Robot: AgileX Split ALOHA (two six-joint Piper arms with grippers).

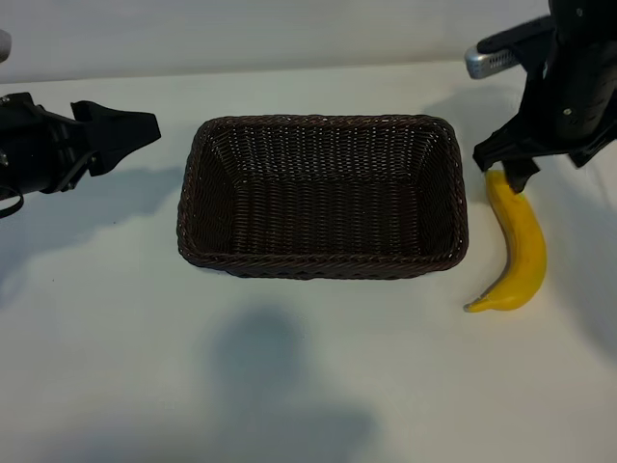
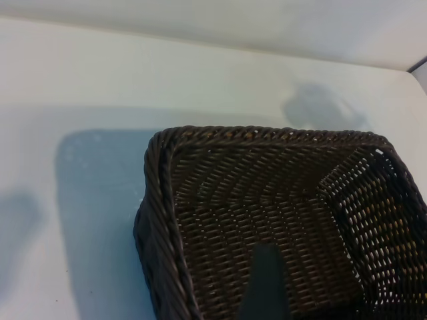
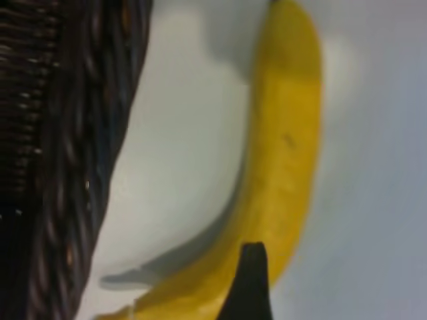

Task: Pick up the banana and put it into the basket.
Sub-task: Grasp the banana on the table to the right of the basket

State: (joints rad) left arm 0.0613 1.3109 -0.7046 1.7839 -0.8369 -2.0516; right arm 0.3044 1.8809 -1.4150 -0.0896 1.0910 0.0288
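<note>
The yellow banana point(image 1: 525, 251) lies on the white table just right of the dark brown wicker basket point(image 1: 318, 268), which has nothing in it. My right gripper point(image 1: 501, 170) is low over the banana's far end, open, with its fingers still above the banana. In the right wrist view one dark finger point(image 3: 250, 280) overlaps the banana point(image 3: 287, 153), with the basket wall point(image 3: 67, 167) alongside. My left gripper point(image 1: 120, 145) hangs open and holds nothing, left of the basket. Its wrist view shows the basket rim point(image 2: 267, 133) and one finger point(image 2: 267, 280).
The white table point(image 1: 289, 386) spreads out in front of the basket and around the banana. A pale wall runs behind the table. A silver part of the right arm point(image 1: 492, 60) juts out at the back right.
</note>
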